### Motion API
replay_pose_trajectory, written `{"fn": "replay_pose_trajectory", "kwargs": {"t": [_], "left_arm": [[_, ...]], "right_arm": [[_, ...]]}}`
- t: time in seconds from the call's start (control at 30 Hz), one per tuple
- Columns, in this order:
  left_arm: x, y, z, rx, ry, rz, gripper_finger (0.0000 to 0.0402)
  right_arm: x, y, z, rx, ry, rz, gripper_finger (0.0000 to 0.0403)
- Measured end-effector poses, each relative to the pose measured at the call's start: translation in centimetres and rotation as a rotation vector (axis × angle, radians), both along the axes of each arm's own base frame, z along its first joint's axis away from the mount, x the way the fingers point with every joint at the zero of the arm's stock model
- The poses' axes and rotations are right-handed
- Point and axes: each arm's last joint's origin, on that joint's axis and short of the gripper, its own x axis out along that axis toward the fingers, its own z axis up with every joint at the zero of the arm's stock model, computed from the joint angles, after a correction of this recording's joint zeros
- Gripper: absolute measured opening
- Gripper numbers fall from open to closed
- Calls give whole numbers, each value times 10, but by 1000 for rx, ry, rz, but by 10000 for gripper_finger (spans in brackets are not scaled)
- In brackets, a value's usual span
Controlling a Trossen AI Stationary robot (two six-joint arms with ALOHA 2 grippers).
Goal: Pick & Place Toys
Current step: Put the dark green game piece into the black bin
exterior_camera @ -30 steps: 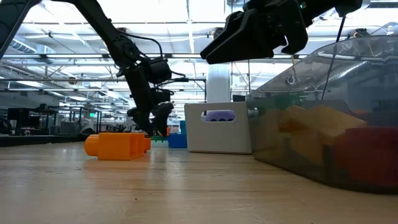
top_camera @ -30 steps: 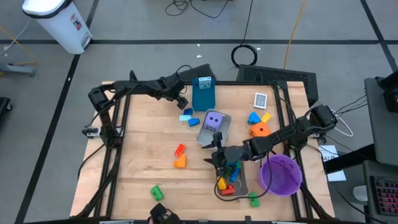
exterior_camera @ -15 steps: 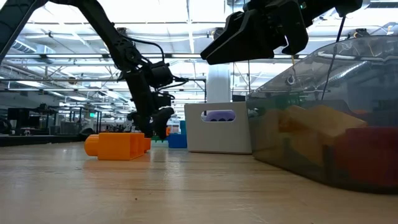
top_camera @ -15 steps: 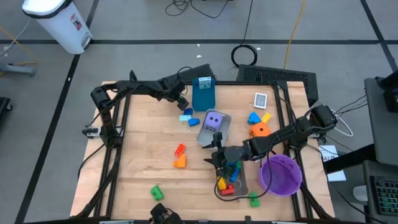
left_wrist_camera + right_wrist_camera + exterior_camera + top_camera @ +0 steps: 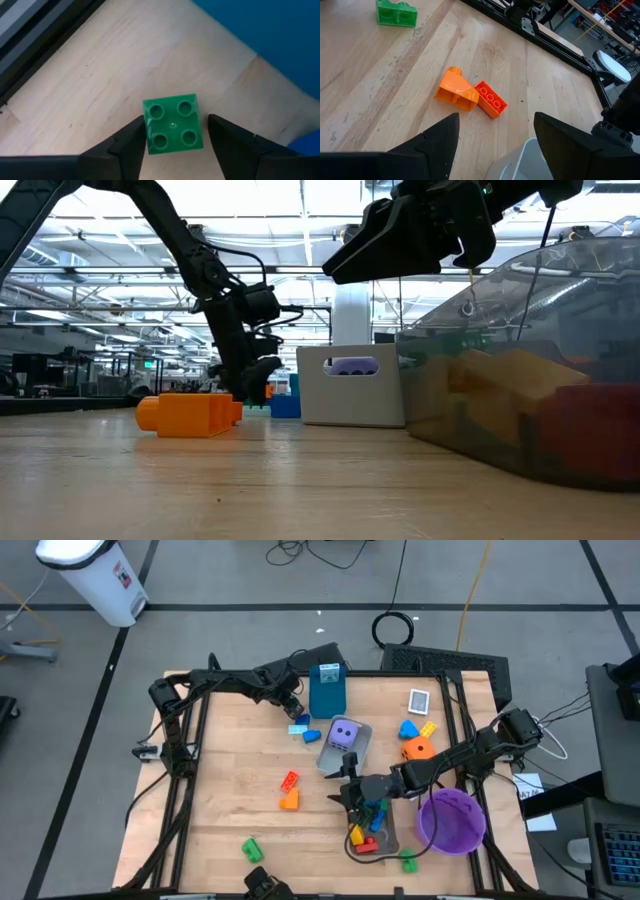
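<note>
At the table's twelve o'clock edge, beside the blue box (image 5: 327, 690), the left gripper (image 5: 172, 137) straddles a green brick (image 5: 173, 124), one finger apparently touching it, jaws not fully closed.

- Pale wooden tabletop (image 5: 75, 75), smooth, matt, fine grain, filling the frame's left.
- Small green plastic studded brick (image 5: 173, 125), glossy, at lower centre.
- Orange plastic wedge block (image 5: 455, 90) and red-orange plastic brick (image 5: 491, 100), smooth, mid-frame.
- Clear grey plastic tray (image 5: 530, 370), shiny, at right.
</note>
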Motion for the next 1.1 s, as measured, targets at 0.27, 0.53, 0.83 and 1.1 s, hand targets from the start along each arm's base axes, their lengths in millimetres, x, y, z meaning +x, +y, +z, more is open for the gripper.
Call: {"fn": "replay_pose_trajectory", "kwargs": {"t": [0.27,0.53,0.83,1.1], "left_arm": [[3,-5,2,40,34,-86,150],[-7,-12,31,66,38,-109,150],[-39,-56,102,1,5,-241,152],[-46,-120,153,-152,-273,-477,155]], "right_arm": [[0,0,0,-2,0,1,251],[0,0,0,-2,1,0,251],[0,0,0,-39,4,18,251],[0,2,1,-146,4,75,251]]}}
